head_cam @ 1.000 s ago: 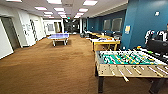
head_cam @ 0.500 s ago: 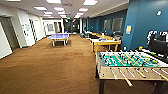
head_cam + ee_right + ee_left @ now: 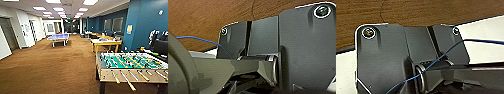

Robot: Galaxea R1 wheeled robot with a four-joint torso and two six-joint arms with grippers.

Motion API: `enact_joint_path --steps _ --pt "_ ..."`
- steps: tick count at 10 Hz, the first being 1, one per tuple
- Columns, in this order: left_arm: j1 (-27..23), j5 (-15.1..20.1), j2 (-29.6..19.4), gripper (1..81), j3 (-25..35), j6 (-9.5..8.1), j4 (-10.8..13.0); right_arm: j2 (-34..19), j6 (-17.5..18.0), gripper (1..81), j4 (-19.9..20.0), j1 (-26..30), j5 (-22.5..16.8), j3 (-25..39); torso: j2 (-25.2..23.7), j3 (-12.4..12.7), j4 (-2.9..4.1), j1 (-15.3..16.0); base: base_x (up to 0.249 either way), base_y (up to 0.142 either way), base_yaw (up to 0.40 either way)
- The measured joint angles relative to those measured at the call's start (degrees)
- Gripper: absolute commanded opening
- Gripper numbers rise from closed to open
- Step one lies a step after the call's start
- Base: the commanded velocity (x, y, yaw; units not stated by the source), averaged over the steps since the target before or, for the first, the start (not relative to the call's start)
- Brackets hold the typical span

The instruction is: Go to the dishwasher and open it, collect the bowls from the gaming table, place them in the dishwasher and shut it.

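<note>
Yellow gaming table (image 3: 106,43) sits mid-room on brown carpet (image 3: 50,67), beyond foosball table (image 3: 130,66) near right; blue ping-pong table (image 3: 58,37) far left. Can't tell gripper state, either arm

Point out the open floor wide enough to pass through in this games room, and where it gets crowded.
Open: the broad brown carpet, bordered by the white left wall, the blue ping-pong table and the green-field foosball table. Crowded: the right side, where the yellow-sided white-topped table and desks line the teal wall.

Brown carpet (image 3: 50,67), teal wall (image 3: 147,22), green-field foosball table (image 3: 130,65), yellow-legged gaming table (image 3: 106,43).
</note>
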Motion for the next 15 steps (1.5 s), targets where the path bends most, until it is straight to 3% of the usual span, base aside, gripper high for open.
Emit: enact_joint_path --steps 15 --pt "1.4 -0.1 0.2 81.1 0.2 0.00 -0.2 0.0 0.0 81.1 -0.6 -0.9 0.1 -0.6 0.0 0.0 0.00 -0.1 0.132 0.000 0.000"
